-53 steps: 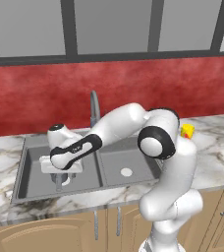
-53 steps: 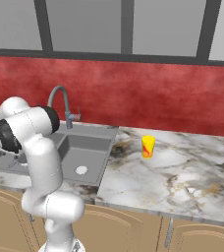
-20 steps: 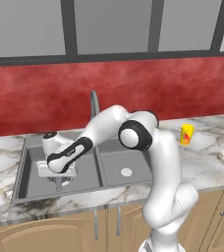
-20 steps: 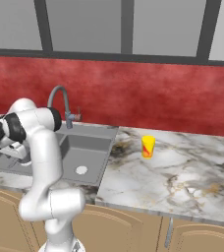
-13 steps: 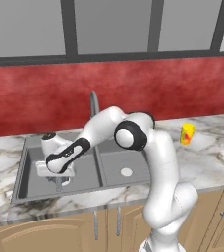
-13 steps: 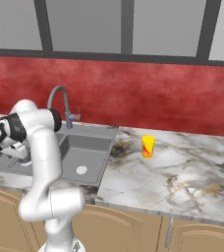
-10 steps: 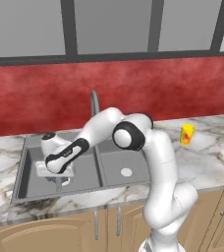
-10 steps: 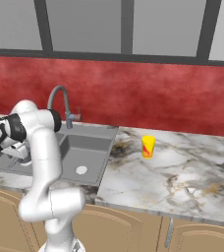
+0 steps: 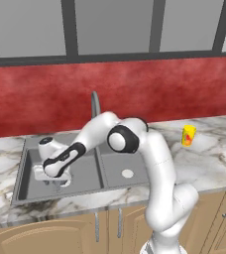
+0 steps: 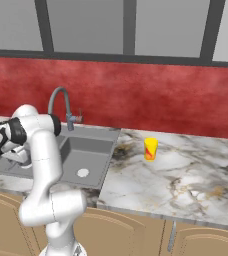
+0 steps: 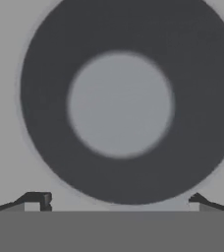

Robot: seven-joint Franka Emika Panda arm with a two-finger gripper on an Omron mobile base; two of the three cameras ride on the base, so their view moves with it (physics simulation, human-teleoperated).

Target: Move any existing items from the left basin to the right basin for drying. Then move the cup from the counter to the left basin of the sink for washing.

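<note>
My gripper (image 9: 53,181) is down in the left basin (image 9: 87,168) of the grey sink, pointing downward. In the hand view the grey pot (image 11: 45,98) sits straight below, seen from above as a dark ring with a paler round bottom. My gripper (image 11: 116,199) is open, with one fingertip at each lower side of the pot's rim. The pot's handle is out of frame. The yellow cup (image 9: 188,135) (image 10: 150,148) stands upright on the marble counter (image 10: 186,170), to the right of the sink. The right basin (image 9: 137,161) holds nothing but its white drain.
The grey arched faucet (image 9: 94,101) (image 10: 61,100) rises behind the sink's divider, close to my forearm. A red backsplash wall runs behind the counter. Tan cabinet doors are below the counter edge.
Since the earliest frames the arm has swung left and kept the hand down in the left basin. Over the last second it has barely moved.
</note>
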